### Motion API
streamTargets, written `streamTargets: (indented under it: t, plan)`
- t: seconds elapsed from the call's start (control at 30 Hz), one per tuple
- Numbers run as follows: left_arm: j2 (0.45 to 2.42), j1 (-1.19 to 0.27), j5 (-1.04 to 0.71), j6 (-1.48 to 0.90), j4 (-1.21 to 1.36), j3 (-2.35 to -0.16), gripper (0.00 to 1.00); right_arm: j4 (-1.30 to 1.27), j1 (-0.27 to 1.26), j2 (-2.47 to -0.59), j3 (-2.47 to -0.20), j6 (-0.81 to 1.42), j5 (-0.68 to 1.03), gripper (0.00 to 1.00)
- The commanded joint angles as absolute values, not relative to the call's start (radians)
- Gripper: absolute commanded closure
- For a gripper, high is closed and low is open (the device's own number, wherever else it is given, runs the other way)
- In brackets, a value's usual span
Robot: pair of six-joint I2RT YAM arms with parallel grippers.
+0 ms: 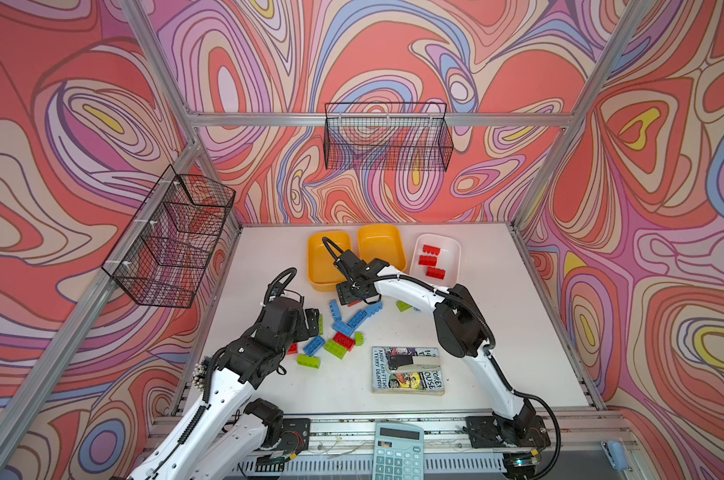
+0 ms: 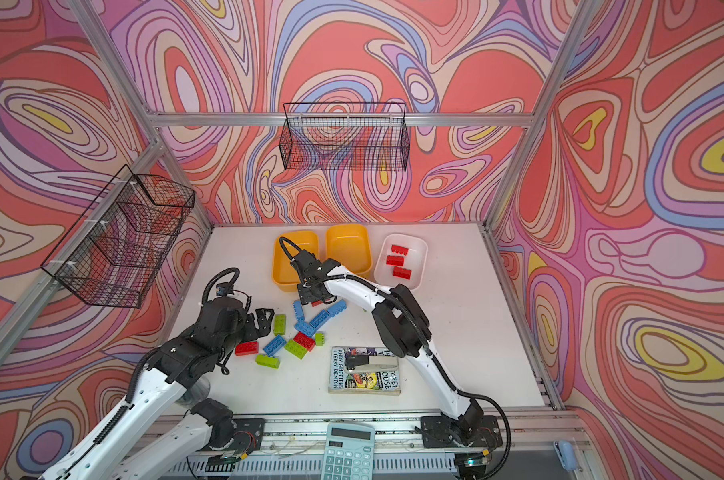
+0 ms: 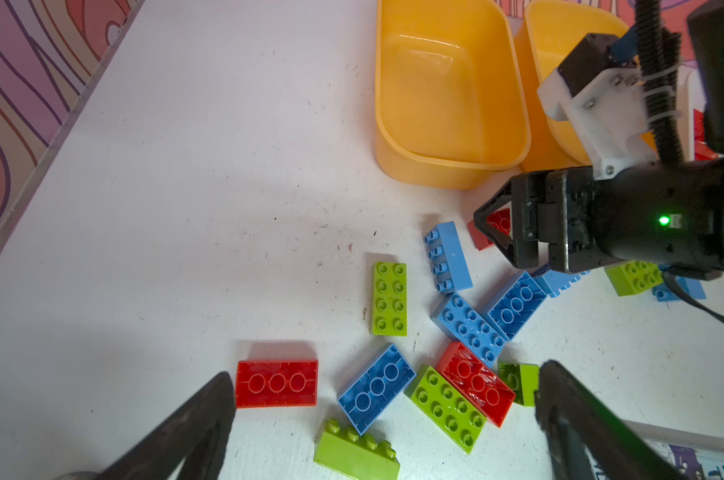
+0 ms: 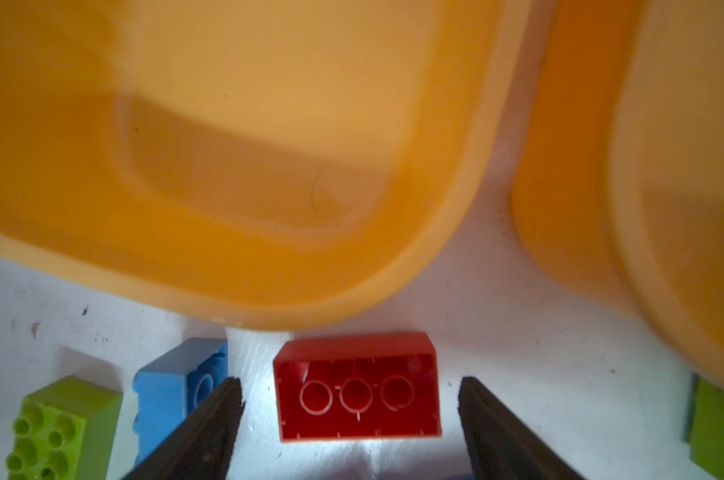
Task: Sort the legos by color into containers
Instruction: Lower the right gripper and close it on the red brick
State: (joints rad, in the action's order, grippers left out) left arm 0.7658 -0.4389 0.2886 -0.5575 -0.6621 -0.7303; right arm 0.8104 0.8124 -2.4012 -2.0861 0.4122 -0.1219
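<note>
My right gripper (image 4: 349, 382) is open and low over the table, its fingers on either side of an upside-down red lego (image 4: 357, 388) without touching it. This is just in front of the left orange container (image 1: 316, 257). A second orange container (image 1: 379, 245) holds nothing I can see. The white container (image 1: 449, 247) holds three red legos (image 1: 428, 260). Loose red, blue and green legos (image 1: 343, 340) lie mid-table. My left gripper (image 3: 389, 374) hovers open above them, over a blue lego (image 3: 376, 387) and a red one (image 3: 276, 383).
A book with a stapler on it (image 1: 408, 370) lies at the front, right of the pile. A calculator (image 1: 397, 453) rests on the front rail. Black wire baskets hang on the back wall (image 1: 387, 137) and the left wall (image 1: 173, 237).
</note>
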Motion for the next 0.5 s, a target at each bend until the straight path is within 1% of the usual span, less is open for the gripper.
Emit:
streamTargets:
  t: [0.0,0.2,0.3,0.47]
  plan:
    - [0.75,-0.433,0.299,-0.587,-0.692,-0.718,0.0,0.844,0.814,-2.451,-2.135,0.376,-0.115,0.14]
    - [0.743,-0.433,0.313,-0.603,-0.702,-0.716,0.0,0.839,0.813,-2.461,-2.118,0.373,-0.116,0.15]
    - [0.742,-0.434,0.316,-0.609,-0.701,-0.715,0.0,0.834,0.815,-2.454,-2.093,0.373,-0.126,0.18]
    - [0.762,-0.433,0.306,-0.612,-0.682,-0.715,0.0,0.844,0.815,-2.455,-2.093,0.373,-0.133,0.34]
